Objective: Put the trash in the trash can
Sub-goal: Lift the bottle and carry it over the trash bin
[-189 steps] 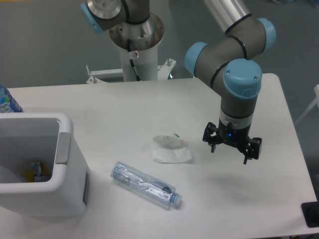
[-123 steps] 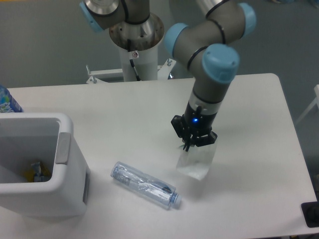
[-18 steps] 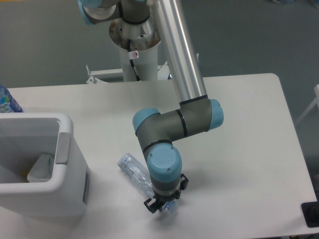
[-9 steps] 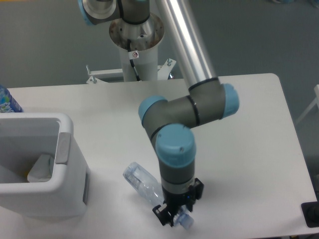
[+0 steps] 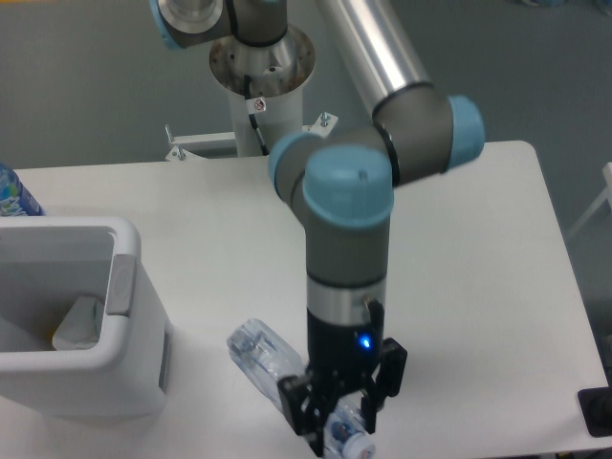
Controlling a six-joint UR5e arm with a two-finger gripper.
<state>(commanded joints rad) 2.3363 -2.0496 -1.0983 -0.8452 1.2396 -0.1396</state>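
The crushed clear plastic bottle (image 5: 263, 352) hangs tilted above the table's front, its pale blue cap (image 5: 358, 444) lowest. My gripper (image 5: 340, 421) is shut on its cap end, the fingers on either side of the neck. The crumpled white paper (image 5: 76, 321) lies inside the white trash can (image 5: 96, 387) at the left, which has a grey tab (image 5: 122, 283) on its rim. The gripper is well to the right of the can.
A blue-labelled bottle (image 5: 11, 196) peeks in at the far left edge behind the can. The robot's base column (image 5: 260, 86) stands at the back. A black object (image 5: 597, 411) sits at the table's front right corner.
The gripper has risen toward the camera with the bottle in it, lifting the bottle's cap end off the table. The paper, earlier on the table, now lies in the can.
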